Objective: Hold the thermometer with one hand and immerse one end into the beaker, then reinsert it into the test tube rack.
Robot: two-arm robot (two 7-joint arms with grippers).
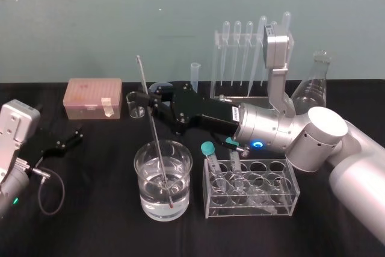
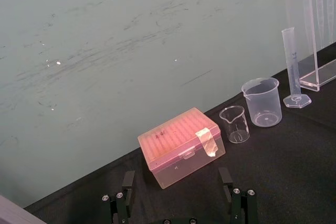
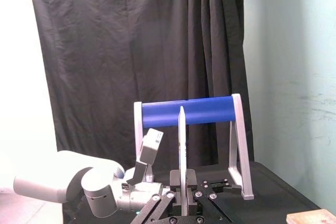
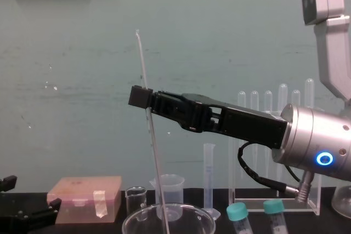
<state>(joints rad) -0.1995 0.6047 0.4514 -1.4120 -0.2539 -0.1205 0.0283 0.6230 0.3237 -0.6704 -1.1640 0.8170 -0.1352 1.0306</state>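
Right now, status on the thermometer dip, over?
Right gripper shut on thermometer, mid-shaft. Red tip down in beaker water, rod tilted. Left gripper open, parked low at left. Low tube rack beside beaker, apart.

Thermometer [image 1: 143, 76]: one showing.
Beaker [image 1: 183, 194], wide glass: one standing.
Tiny glass beaker [image 2: 234, 124]: one standing.
Plastic spouted beaker [image 2: 261, 102]: one standing.
Graduated cylinder [image 2: 292, 66]: one standing.
Conical flask [image 1: 314, 85]: one standing.
Pink lidded box [image 1: 94, 97]: one sitting.
Test tube rack [image 2: 323, 74], tall acrylic: one standing.
Pipettes [image 1: 237, 52]: six hanging.
Low clear rack [image 1: 252, 209]: one sitting.
Teal-capped tubes [image 1: 209, 151]: two standing.
Open vessels totalling five.
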